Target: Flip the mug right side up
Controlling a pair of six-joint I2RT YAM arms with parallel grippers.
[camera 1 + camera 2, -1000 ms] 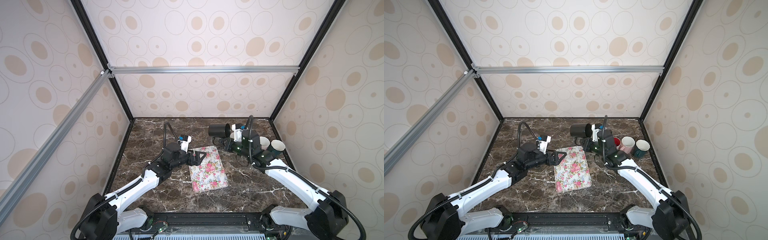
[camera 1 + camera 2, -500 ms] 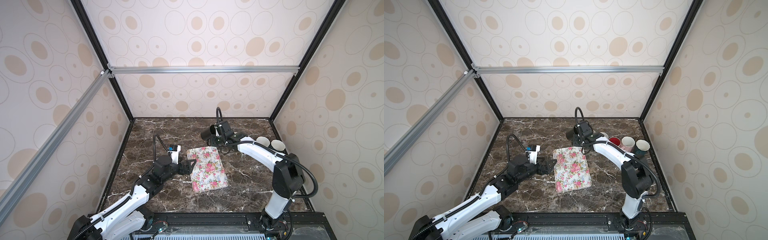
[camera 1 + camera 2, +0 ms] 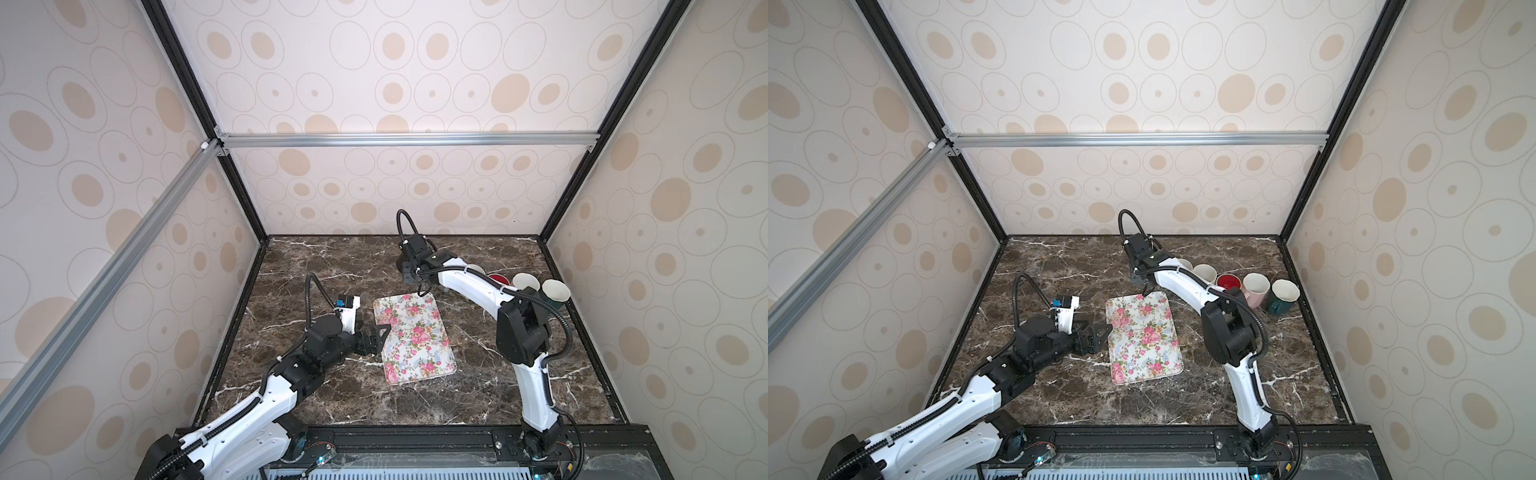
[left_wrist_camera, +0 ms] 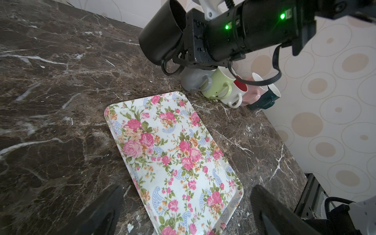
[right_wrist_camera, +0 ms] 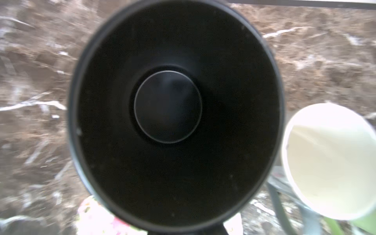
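R end effector [image 4: 181, 53] clamped on mug [image 4: 160, 34], held off worktop [image 4: 61, 81] for uprighting; L end effector [image 4: 183, 209] apart, idle.

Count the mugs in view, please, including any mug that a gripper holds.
6: a black mug held in the right gripper; grey, light green, red-lined white, pink and dark teal mugs stand in a row beside the wall.

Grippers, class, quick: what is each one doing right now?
Left gripper: open, holding nothing, hovering at the floral tray.
Right gripper: shut on the black mug, held off the table.
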